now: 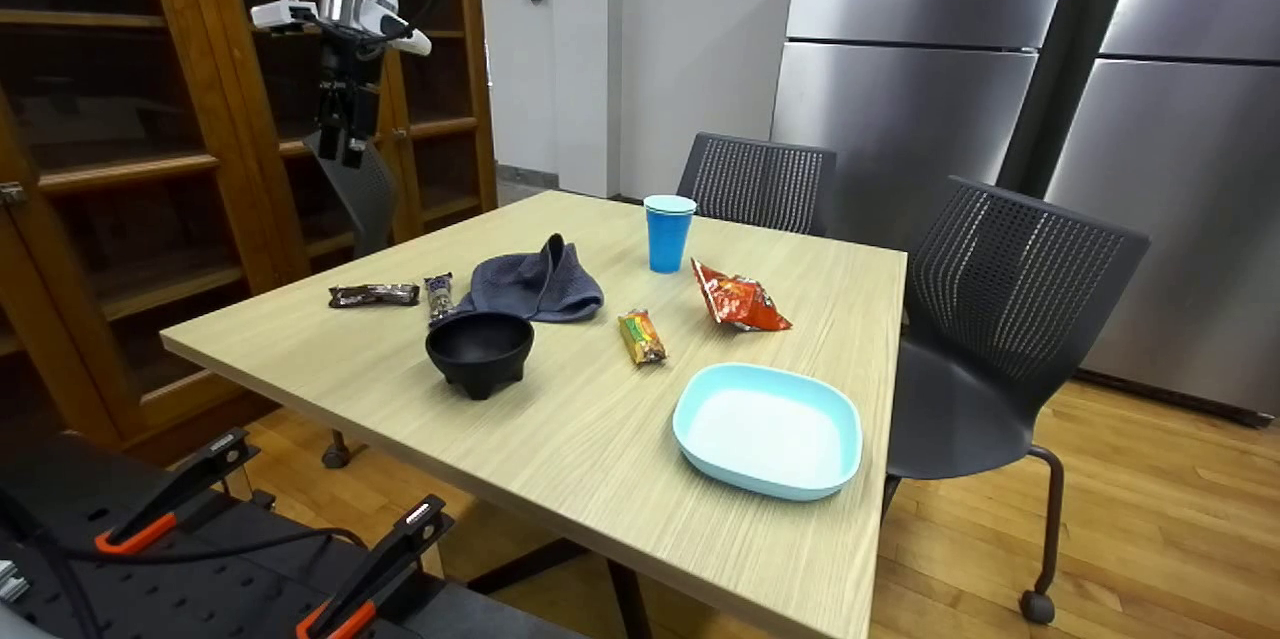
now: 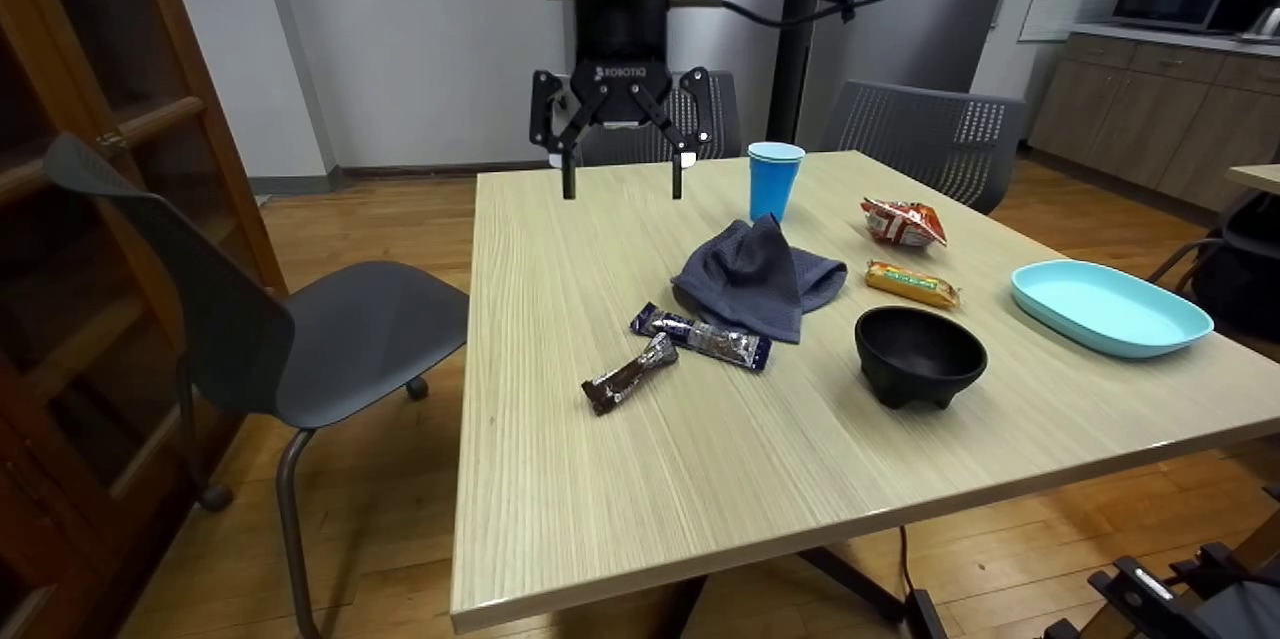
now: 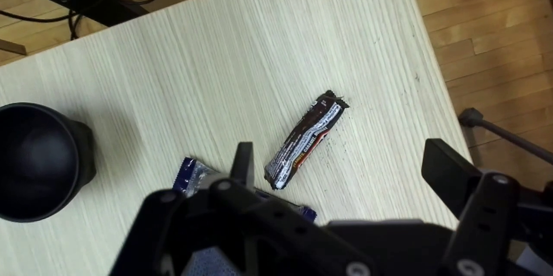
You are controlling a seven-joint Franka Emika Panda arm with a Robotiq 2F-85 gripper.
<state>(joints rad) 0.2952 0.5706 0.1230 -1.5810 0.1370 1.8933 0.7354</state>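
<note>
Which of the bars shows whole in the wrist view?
The brown bar; the gripper partly hides the blue bar, and the yellow bar is out of that view.

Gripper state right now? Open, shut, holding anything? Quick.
Gripper: open, jaws wide apart, nothing held between them.

A pale table (image 2: 560, 519) lies below the jaws. In an exterior view, a crumpled grey-blue cloth (image 2: 745, 269) lies to their lower right, a black bowl (image 2: 915, 374) farther that way; a blue cup (image 2: 772, 189) stands right of them, and farther right a red snack bag (image 2: 903, 223), a yellow packet (image 2: 912, 285) and a light-blue tray (image 2: 1110, 307). A grey chair (image 2: 370, 339) is to their lower left, a wooden cabinet (image 2: 182, 44) farther left.
</note>
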